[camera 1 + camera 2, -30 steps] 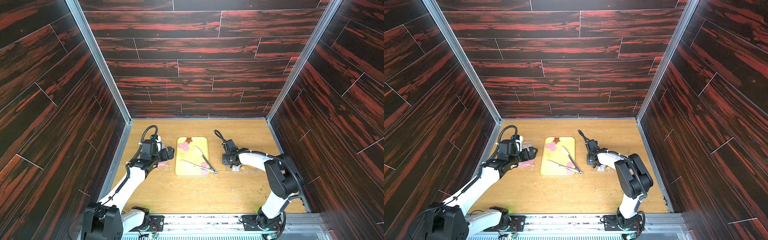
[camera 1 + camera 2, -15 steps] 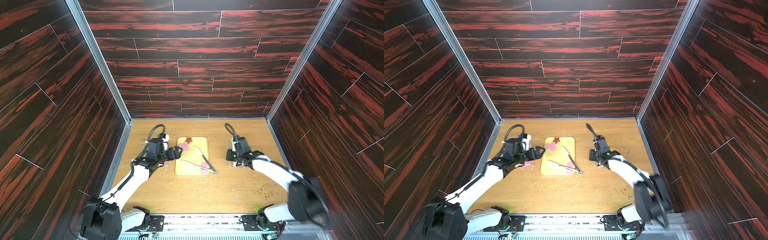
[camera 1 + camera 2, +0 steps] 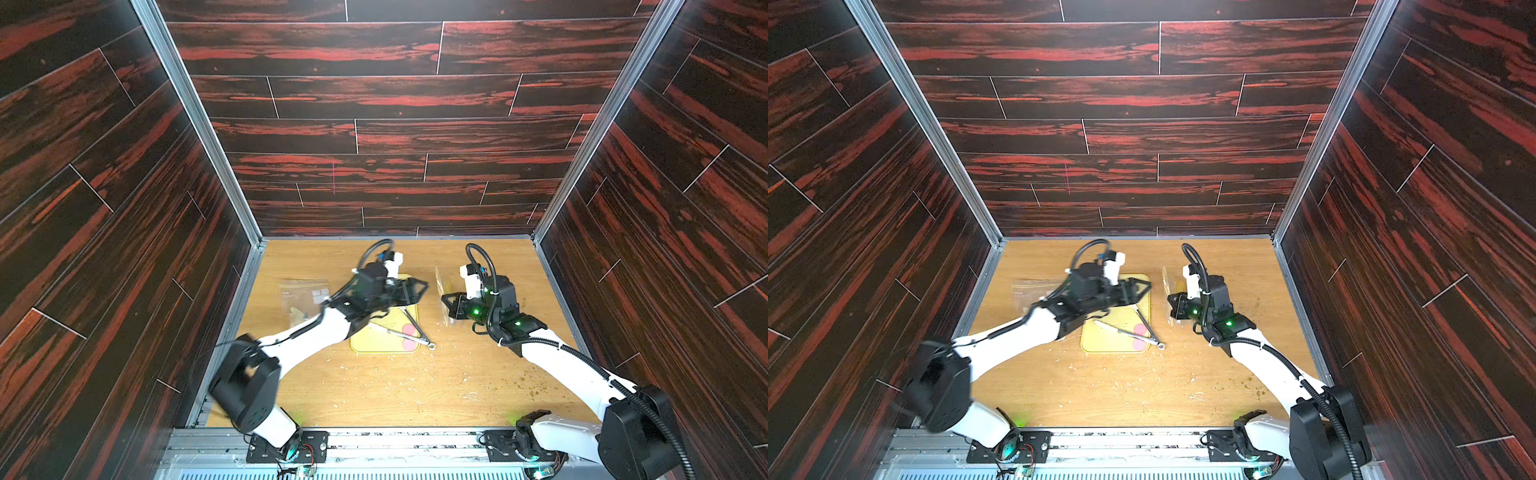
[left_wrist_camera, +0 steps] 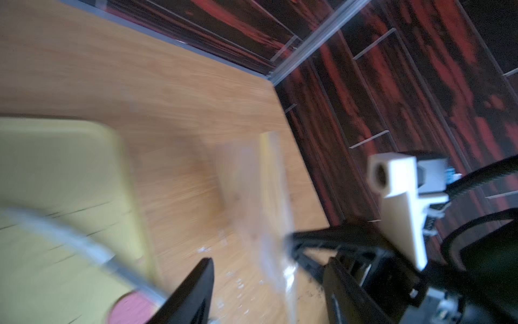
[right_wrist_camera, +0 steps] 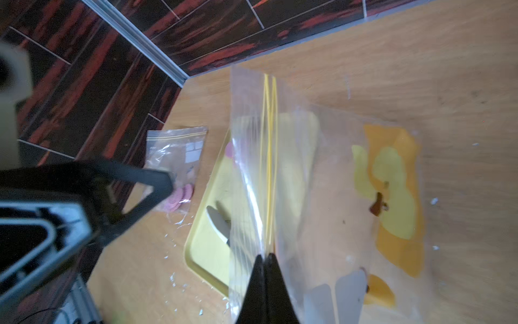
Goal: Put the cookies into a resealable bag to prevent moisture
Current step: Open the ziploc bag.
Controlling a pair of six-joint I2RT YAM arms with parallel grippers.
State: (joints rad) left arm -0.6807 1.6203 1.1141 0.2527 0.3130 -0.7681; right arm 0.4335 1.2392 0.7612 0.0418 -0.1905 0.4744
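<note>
1. Right gripper: closed. Both of my fingertips meet on the top edge of the resealable bag, just beside its yellow zip lines. The bag stands upright from this pinch, to the right of the yellow tray. It is clear plastic with a yellow cartoon print. A small brown mark sits within the print. I cannot tell whether it is a cookie.

2. Left gripper: positioned over the far half of the tray, pointing toward the held bag. In both top views my jaws stand apart with nothing between them. My left wrist view is blurred and shows both fingers.

3. Cookies: two pink discs lie on the near right part of the tray, touching the metal tongs that rest there. My right wrist view shows one more pink disc at the tray's far end. Further pink discs overlap inside a second bag, which lies flat on the table left of the tray, well apart from the held bag.
</note>
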